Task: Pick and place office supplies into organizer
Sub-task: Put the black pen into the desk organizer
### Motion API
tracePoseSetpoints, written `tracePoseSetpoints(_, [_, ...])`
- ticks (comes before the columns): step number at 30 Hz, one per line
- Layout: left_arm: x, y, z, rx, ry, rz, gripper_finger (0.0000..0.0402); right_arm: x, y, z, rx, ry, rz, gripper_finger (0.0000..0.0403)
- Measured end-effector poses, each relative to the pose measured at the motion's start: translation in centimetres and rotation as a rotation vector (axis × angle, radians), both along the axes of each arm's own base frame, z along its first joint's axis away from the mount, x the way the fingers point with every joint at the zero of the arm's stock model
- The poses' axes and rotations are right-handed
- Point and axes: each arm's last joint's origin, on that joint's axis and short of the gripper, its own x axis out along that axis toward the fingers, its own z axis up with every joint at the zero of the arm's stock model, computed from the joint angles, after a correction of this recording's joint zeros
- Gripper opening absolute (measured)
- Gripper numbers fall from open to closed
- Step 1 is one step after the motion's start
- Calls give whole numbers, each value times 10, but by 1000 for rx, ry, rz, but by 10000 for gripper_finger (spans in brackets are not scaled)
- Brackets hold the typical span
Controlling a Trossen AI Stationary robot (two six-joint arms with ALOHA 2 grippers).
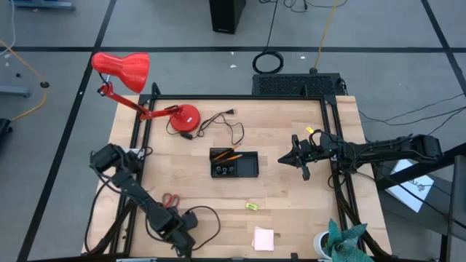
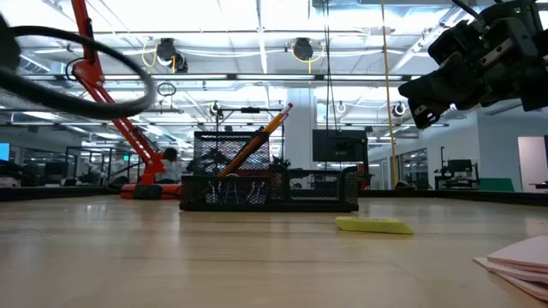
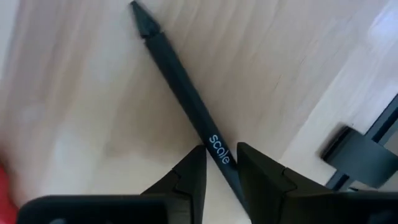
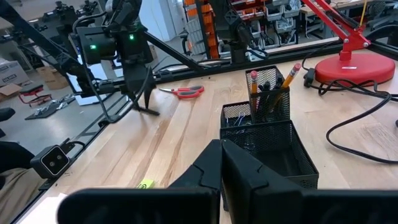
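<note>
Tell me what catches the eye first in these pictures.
The red lamp at the table's far left corner stands out most. Mid-table sits the black organizer with orange pencils sticking up. At the near left edge, the left end effector straddles a dark pen lying on the wood.

A red desk lamp (image 1: 138, 87) stands at the table's (image 1: 291, 218) far left corner, its black cord (image 1: 222, 124) trailing beside it.
</note>
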Motion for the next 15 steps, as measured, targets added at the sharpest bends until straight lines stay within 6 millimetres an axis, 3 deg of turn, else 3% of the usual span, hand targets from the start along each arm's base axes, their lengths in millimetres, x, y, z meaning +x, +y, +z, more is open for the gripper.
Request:
tracePoseSetpoints(5, [7, 8, 0, 43, -45, -135, 72, 0, 0, 0, 0, 0, 0, 4])
tracePoseSetpoints(11, [13, 16, 0, 86, -95, -474, 40, 0, 0, 0, 0, 0, 0, 4])
tracePoseSetpoints(15, [23, 28, 0, 109, -120, -657, 42, 0, 0, 0, 0, 0, 0, 4])
